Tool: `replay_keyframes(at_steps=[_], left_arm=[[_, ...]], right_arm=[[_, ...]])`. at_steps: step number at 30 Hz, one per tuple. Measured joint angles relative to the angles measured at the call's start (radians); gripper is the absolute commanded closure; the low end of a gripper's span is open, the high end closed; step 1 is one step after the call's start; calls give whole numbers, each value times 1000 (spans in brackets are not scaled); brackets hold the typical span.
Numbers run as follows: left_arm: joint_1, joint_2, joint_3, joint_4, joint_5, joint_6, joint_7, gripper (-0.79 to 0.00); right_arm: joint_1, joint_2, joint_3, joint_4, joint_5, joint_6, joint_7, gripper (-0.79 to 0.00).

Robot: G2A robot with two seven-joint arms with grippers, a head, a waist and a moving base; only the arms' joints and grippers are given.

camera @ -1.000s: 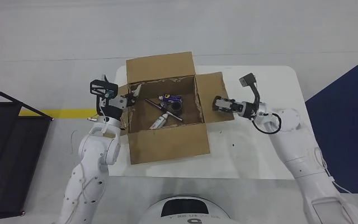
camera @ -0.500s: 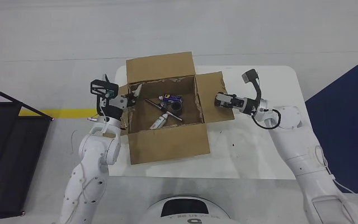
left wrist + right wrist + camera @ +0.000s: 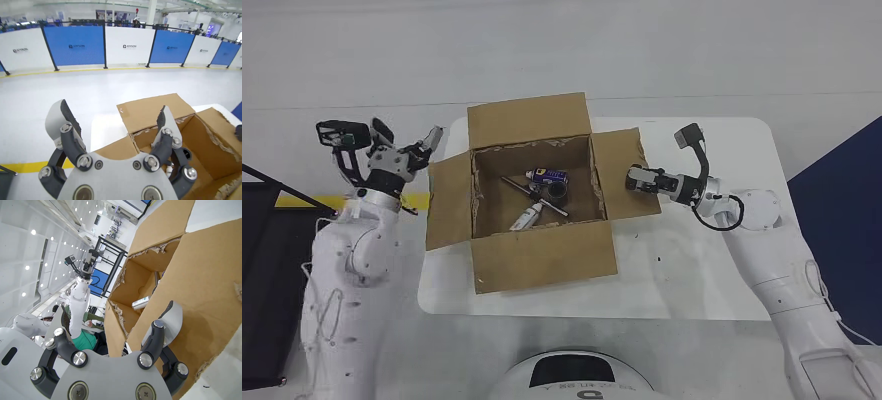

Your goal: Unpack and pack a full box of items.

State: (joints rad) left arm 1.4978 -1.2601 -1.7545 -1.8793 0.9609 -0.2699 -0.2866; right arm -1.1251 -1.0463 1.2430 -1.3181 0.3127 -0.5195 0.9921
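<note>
Right hand (image 3: 117,308) spread at box flap (image 3: 208,275) (tube (image 3: 140,302) inside).

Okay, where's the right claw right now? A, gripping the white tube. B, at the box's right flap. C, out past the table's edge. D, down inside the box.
B: the right claw sits open at the right flap of the box, while the white tube lies loose on the box floor.

Left end effector (image 3: 113,107) pulled away from the box (image 3: 542,255), out past the worktop (image 3: 702,270) edge, fingers spread; left flap (image 3: 447,200) swung outward.
</note>
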Motion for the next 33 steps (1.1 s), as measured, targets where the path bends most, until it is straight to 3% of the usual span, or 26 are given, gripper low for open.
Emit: replay_keyframes(at_steps=[3,6,12,18,26,33], left_arm=[[18,12,-111,-75,-204,1,-200,-785],[21,13,-136,-88,-272,19,-303,-785],[20,13,-130,-84,-245,17,-247,-785],[20,13,-130,-84,-245,17,-248,-785],[20,13,-130,-84,-245,17,-248,-785],[20,13,-130,-84,-245,17,-248,-785]], right_arm=[[0,0,0,0,0,0,0,-785],[0,0,0,0,0,0,0,-785],[12,-1,-8,-7,-19,45,-13,-785],[116,-3,-41,-226,-63,211,66,-785],[337,-57,-296,-190,-213,434,101,-785],[341,-58,-300,-191,-212,438,101,-785]])
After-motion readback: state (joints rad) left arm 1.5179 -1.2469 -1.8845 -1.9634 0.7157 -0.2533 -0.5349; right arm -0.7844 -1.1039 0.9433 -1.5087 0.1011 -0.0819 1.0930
